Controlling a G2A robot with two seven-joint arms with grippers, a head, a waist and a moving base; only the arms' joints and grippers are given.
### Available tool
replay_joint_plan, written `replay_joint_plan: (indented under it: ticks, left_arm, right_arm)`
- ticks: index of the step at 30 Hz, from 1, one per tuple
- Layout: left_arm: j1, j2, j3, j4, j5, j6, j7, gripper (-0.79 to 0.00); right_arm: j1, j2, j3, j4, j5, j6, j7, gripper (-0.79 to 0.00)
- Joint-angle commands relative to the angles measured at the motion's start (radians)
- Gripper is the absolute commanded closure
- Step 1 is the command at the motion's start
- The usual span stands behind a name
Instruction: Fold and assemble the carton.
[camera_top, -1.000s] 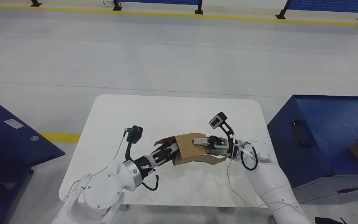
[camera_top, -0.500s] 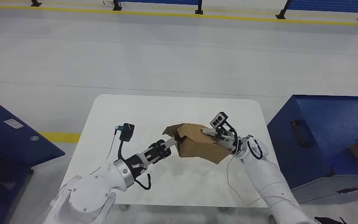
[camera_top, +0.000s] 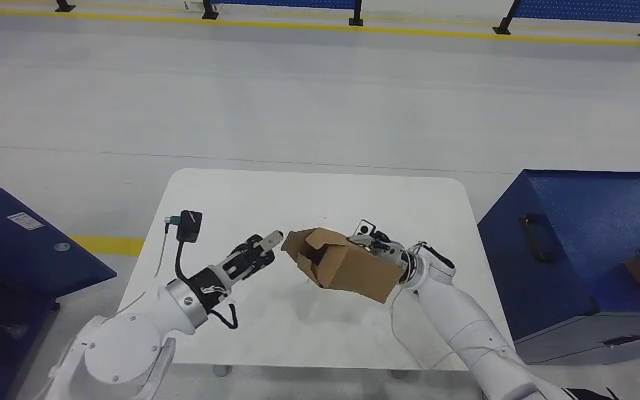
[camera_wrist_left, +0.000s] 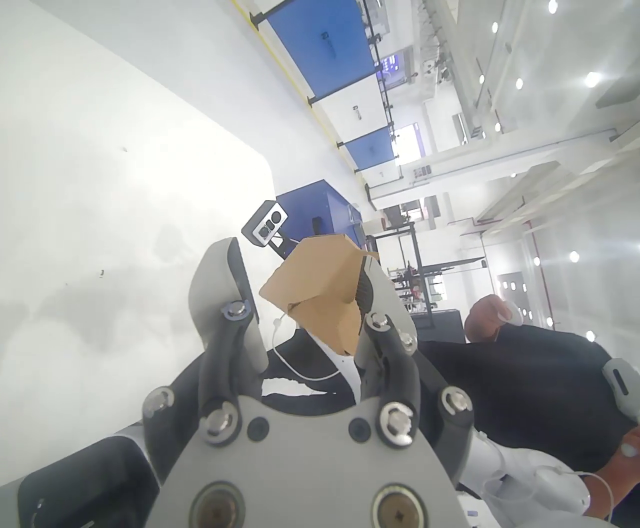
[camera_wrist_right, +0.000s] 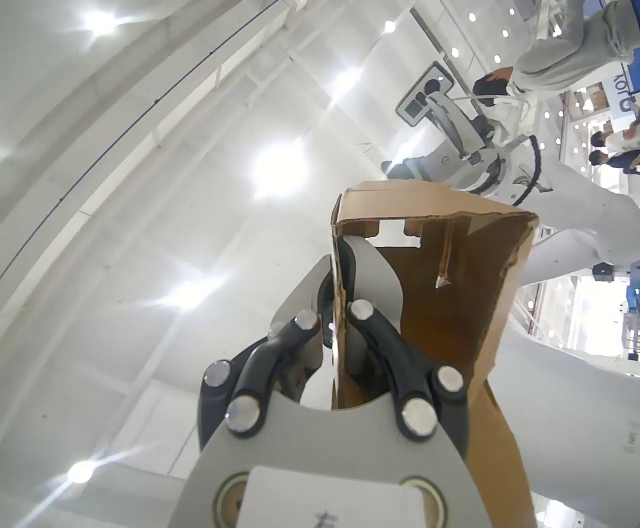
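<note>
carton now tilted above mid counter, right fingers clamped on its wall. left fingers have let go and backed off, open, just beside the end with flaps still open; regrasp likely next.

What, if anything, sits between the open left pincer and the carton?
Nothing visible. The left pincer is open and points at the carton, with only air above the table between them. The right pincer is shut on a carton wall at the other end.
</note>
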Motion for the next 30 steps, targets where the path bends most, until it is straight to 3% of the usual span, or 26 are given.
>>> replay_joint_plan:
  ticks: [1, 13, 30]
  left_arm:
    - [-0.017, -0.002, 0.019, 0.009, 0.002, 0.000, -0.006, -0.474]
    - [-0.019, 0.000, 0.070, 0.003, 0.011, 0.004, -0.072, -0.446]
    - [-0.068, -0.010, 0.171, 0.030, 0.056, 0.040, -0.065, -0.517]
  right_arm:
    - [0.006, 0.006, -0.022, 0.001, 0.020, -0.005, 0.005, 0.000]
    - [0.046, 0.040, -0.113, 0.014, 0.106, -0.031, 0.031, 0.000]
    - [0.068, 0.064, -0.171, 0.005, 0.153, -0.032, 0.031, 0.000]
